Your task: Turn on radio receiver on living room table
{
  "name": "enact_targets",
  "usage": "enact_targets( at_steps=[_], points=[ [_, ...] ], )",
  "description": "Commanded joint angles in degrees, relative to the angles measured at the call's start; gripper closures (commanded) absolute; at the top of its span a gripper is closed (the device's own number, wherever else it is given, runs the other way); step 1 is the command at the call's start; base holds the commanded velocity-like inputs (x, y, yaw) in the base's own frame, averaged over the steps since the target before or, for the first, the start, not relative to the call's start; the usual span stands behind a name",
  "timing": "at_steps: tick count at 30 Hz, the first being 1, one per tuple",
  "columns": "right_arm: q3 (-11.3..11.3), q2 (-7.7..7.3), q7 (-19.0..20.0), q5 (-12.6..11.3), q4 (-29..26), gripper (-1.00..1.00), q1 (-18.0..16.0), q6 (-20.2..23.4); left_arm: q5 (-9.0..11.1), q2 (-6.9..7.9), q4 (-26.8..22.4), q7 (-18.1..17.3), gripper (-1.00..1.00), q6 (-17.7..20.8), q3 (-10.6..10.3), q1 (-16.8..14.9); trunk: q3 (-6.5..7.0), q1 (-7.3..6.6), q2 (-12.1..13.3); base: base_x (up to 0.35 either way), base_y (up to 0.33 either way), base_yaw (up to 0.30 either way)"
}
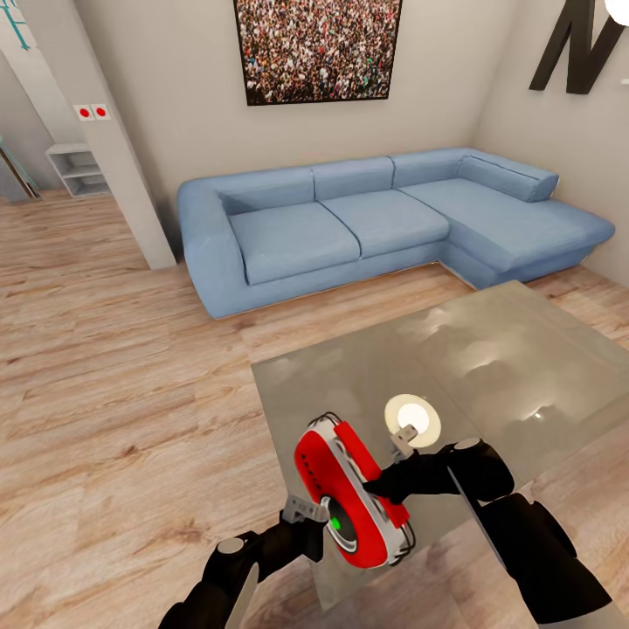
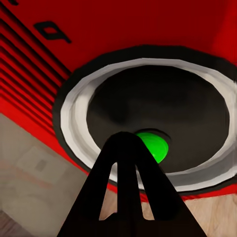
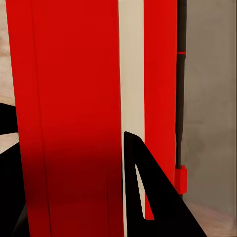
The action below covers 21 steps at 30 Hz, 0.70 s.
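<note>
Ahead of me, from my head camera, the radio receiver was raised off the table, tilted, near the table's front left corner. My right gripper clamped its red body from the far side, fingers closed around the case. My left gripper came in from below and left, its tip against the round dial by the green light. Behind the glossy grey tabletop stood the blue sectional sofa on the wood plank floor, with the crowd picture on the beige wall above it.

Through my left wrist camera, the dark dial with its white ring sat very close, and one black finger reached the green light. Whether that gripper was open or closed I could not tell.

Through my right wrist camera, the radio's red side with its white stripe ran between my two black fingers, which pressed on either side of it.
</note>
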Motion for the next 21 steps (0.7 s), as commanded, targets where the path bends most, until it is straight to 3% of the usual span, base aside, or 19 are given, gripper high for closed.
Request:
enact_targets(
  at_steps=[1, 6, 9, 16, 21],
  points=[
    [-0.01, 0.01, -0.04, -0.61, 0.02, 1.00, -0.01, 0.20, -0.01, 0.00, -0.06, -0.10, 1.00, 0.02, 0.01, 0.00, 0.00, 0.00, 0.00, 0.000, 0.000, 0.000],
    [-0.37, -0.07, -0.36, -0.57, 0.19, 1.00, 0.00, 0.20, -0.05, 0.00, -0.56, -0.61, 1.00, 0.39, -0.05, 0.00, 0.00, 0.00, 0.00, 0.000, 0.000, 0.000],
    [-0.88, -0.20, -1.23, 0.81, 0.22, 1.00, -0.02, 0.20, -0.07, 0.00, -0.72, -1.11, 1.00, 0.50, -0.06, 0.00, 0.00, 0.00, 0.00, 0.000, 0.000, 0.000],
    [-2.32, -0.02, -5.25, 10.64, 0.23, 1.00, -0.04, 0.20, -0.14, 0.07, -0.91, -4.29, 1.00, 0.55, -0.06, 0.00, 0.00, 0.00, 0.00, 0.000, 0.000, 0.000],
    [-2.45, -0.15, -7.98, 13.16, 0.14, 1.00, -0.04, 0.20, -0.15, 0.15, -0.92, -5.33, 1.00, 0.56, -0.06, 0.00, 0.00, 0.00, 0.00, 0.000, 0.000, 0.000]
  ],
)
